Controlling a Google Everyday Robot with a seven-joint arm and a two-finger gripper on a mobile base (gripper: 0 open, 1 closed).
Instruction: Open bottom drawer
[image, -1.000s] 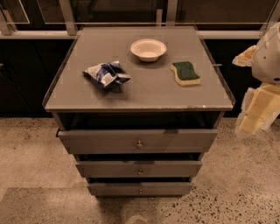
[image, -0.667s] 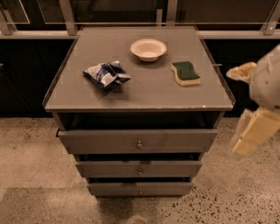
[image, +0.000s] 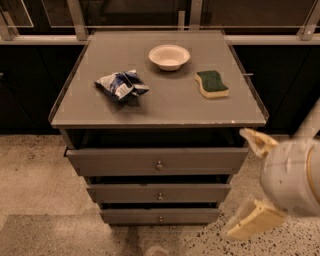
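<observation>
The bottom drawer is the narrowest, lowest grey front of three, with a tiny round brass knob at its centre. It sits set back under the mid-sized drawer and the widest top drawer. My gripper hangs at the right of the cabinet, level with the middle drawer, off the fronts' right edge. Its two cream fingers are spread wide apart, one up and one down, holding nothing. It touches no drawer.
On the cabinet top lie a crumpled blue chip bag, a white bowl and a green-and-yellow sponge. Dark cabinets and a railing run behind. Speckled floor lies on both sides and in front.
My gripper has moved left and down from beside the cabinet top to beside the drawer fronts, coming closer to the camera. The drawers and the tabletop things have not moved.
</observation>
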